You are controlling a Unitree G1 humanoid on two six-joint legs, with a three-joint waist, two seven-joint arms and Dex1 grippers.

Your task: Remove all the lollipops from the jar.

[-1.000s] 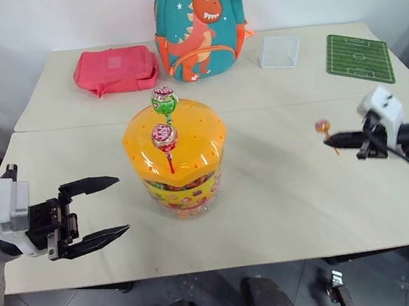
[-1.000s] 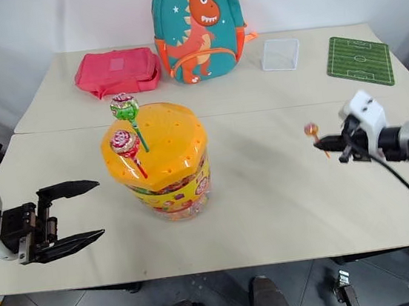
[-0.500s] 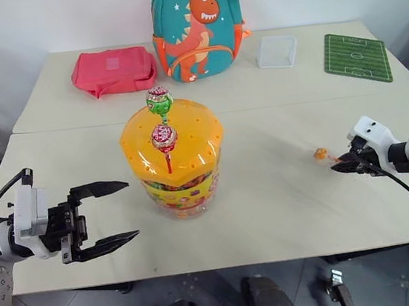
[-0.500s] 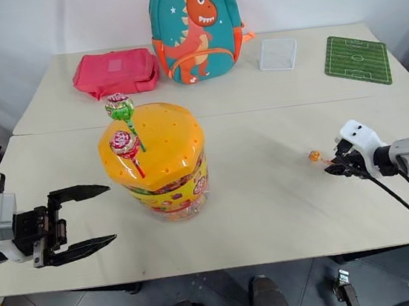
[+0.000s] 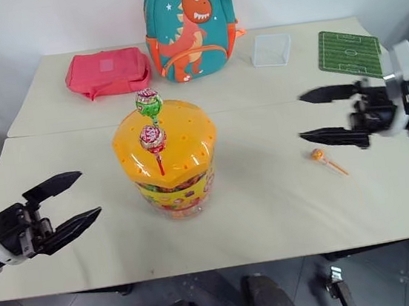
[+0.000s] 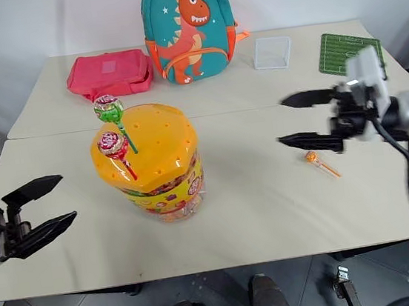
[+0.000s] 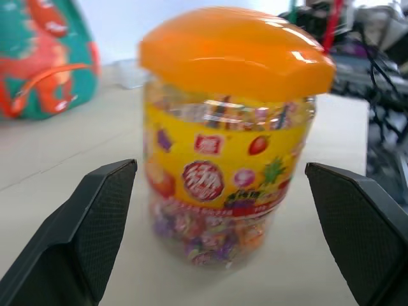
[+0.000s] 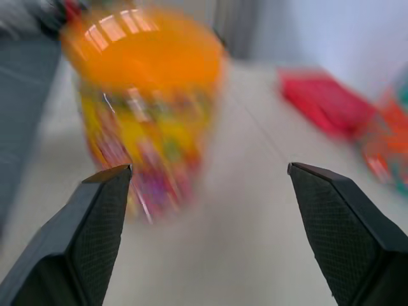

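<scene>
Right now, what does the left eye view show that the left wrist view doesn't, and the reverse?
Left eye view: the orange lollipop lying on the table, the pink pouch and the open right hand. Left wrist view: the fruit pictures on the label, close up. Shared: the jar, the dinosaur backpack and the open left hand.

The scene is being lit evenly and brightly from overhead, and only soft, faint shadows are being cast on the pale tabletop [image 5: 269, 190]. White glare is being thrown off the orange lid of the jar [image 7: 229, 127] in the left wrist view, where the backpack [image 7: 38, 57] behind is being rendered out of focus. The right wrist view is being smeared heavily by motion blur, the jar and the pink pouch [image 8: 325, 102] being reduced to soft patches.
</scene>
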